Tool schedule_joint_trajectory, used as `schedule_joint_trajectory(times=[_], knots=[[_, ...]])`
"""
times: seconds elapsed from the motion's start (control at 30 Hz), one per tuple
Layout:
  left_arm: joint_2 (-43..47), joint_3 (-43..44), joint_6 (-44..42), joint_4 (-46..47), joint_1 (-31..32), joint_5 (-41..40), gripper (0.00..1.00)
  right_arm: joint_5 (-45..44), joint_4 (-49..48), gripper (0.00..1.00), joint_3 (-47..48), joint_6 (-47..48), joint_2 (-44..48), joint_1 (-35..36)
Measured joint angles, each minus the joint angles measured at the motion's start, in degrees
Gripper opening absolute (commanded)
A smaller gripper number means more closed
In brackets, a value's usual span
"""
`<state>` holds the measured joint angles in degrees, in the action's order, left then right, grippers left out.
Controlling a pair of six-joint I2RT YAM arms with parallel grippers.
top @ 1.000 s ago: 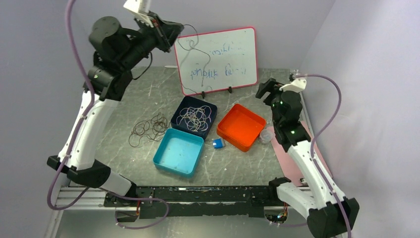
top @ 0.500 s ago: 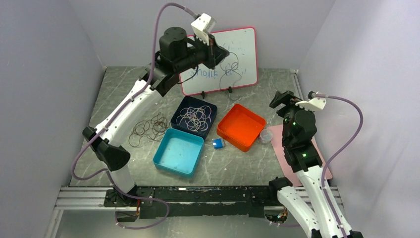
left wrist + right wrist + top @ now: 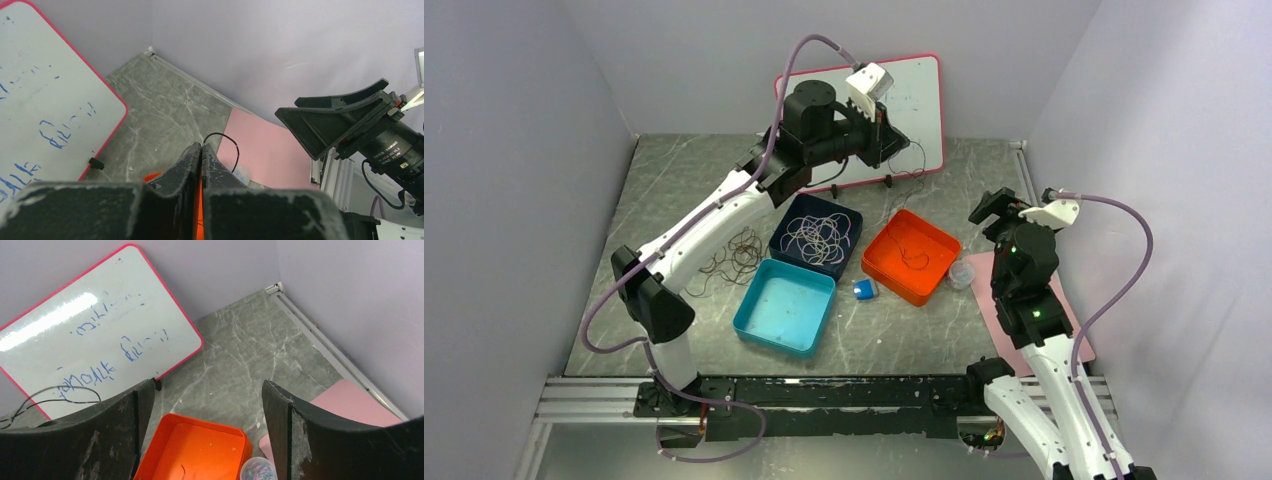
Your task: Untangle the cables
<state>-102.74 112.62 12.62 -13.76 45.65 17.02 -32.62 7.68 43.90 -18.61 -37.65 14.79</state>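
My left gripper [image 3: 892, 140] is held high in front of the whiteboard, shut on one thin dark cable. That cable hangs down from it, and its lower end [image 3: 913, 255] curls inside the orange tray [image 3: 944, 243]. In the left wrist view the fingers [image 3: 201, 150] are pressed together, with a dark cable loop [image 3: 227, 137] sticking out at their tips. A pile of dark brown cables [image 3: 742, 248] lies on the table, partly hidden by the left arm. Whitish cables [image 3: 816, 235] fill the dark blue tray. My right gripper [image 3: 989, 205] [image 3: 207, 385] is open and empty, right of the orange tray [image 3: 200, 450].
An empty teal tray [image 3: 786, 305] sits in front of the dark blue tray [image 3: 784, 232]. A small blue object [image 3: 864, 289] and a clear cup of coloured bands [image 3: 962, 273] flank the orange tray's near corner. A whiteboard [image 3: 924, 110] stands at the back. A pink mat [image 3: 984, 300] lies at the right.
My left arm has swung from the back left to the right and lowered, carrying the dark cable, whose end now rests in the orange tray. The right arm drew back earlier and has barely moved since.
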Motion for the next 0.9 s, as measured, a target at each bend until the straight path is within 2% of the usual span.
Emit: schedule_joint_trajectory(times=[0.43, 0.9], knots=[[-1.29, -7.39, 0.72, 3.13, 0.44, 1.33, 0.07, 0.50, 0.44, 0.82, -0.52, -0.46, -0.52, 0.00], [-14.45, -8.59, 1.14, 3.65, 5.99, 2.84, 0.07, 0.92, 0.66, 0.82, -1.51, -0.74, -0.13, 0.00]])
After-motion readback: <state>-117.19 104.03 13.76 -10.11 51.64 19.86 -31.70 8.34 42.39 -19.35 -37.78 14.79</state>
